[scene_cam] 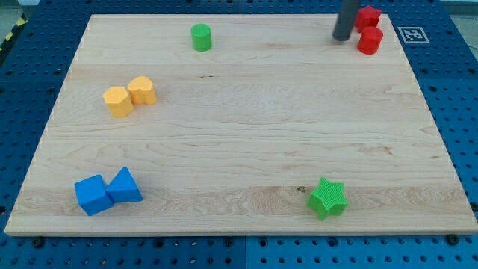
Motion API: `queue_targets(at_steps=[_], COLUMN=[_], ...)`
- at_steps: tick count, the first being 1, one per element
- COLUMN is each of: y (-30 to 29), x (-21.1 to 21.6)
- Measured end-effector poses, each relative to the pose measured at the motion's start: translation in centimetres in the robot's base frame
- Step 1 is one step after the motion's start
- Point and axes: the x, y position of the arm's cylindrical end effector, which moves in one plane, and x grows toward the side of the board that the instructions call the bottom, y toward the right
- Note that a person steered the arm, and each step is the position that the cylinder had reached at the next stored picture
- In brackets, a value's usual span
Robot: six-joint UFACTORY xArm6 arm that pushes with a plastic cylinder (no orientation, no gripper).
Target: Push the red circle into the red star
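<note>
The red circle (370,40) sits at the view's top right of the wooden board (239,127). The red star (367,16) lies just above it, touching it, near the board's top edge. My rod comes down from the view's top and my tip (342,37) rests on the board just left of the red circle, level with the seam between the two red blocks, very close to both.
A green cylinder (201,36) stands at top centre-left. Two yellow blocks (118,101) (142,90) touch at the left. A blue cube (92,195) and a blue triangular block (125,185) touch at bottom left. A green star (328,198) lies at bottom right.
</note>
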Motion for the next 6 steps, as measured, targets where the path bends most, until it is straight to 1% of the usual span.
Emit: queue_targets(at_steps=[1,2,3,4,5,6], y=[-1.7,1.2,6.5,7.0,8.7,8.1], x=[0.8,3.2,4.6,7.5,8.3,4.4])
